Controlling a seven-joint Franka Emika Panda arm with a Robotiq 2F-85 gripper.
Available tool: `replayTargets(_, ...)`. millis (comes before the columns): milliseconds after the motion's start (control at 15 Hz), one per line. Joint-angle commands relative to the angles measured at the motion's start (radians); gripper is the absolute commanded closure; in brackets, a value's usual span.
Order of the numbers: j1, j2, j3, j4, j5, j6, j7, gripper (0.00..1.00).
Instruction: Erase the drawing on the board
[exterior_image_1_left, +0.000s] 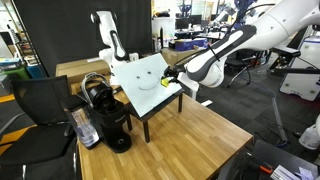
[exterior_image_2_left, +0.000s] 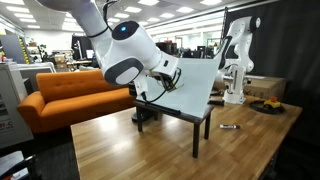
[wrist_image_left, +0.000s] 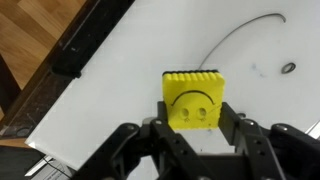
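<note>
Coffee machine (exterior_image_1_left: 106, 122) stands at left on a wooden desk (exterior_image_1_left: 200, 140). In the middle, the white board (exterior_image_1_left: 128, 70) tilts on its stand, the drawing (exterior_image_1_left: 147, 82) unerased. At right, the gripper (exterior_image_1_left: 178, 78) clamps a yellow eraser (wrist_image_left: 195, 95) near the board's edge.

Smooth, glossy white board (wrist_image_left: 130, 70); wood-grain surface (exterior_image_2_left: 120, 150) with slight sheen; matt yellow eraser (wrist_image_left: 195, 98), ridged top edge.

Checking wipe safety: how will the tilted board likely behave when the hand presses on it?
The board sits tilted on a thin-legged dark stand, so firm pressing may rock or slide it. Its flat panel looks stiff and probably won't flex. The yellow block in the hand looks soft, likely cushioning contact.
</note>
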Motion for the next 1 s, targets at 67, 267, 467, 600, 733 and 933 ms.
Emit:
replayTargets(67,0.006,0.006,-0.009,-0.001,-0.029,0.0,0.019,0.73)
replayTargets(267,0.006,0.008,-0.01,-0.003,-0.03,0.0,0.018,0.48)
replayTargets(467,0.006,0.008,-0.01,-0.003,-0.03,0.0,0.018,0.48)
replayTargets(600,0.006,0.008,-0.01,-0.003,-0.03,0.0,0.018,0.48)
replayTargets(733,0.006,0.008,-0.01,-0.003,-0.03,0.0,0.018,0.48)
replayTargets(933,0.006,0.008,-0.01,-0.003,-0.03,0.0,0.018,0.48)
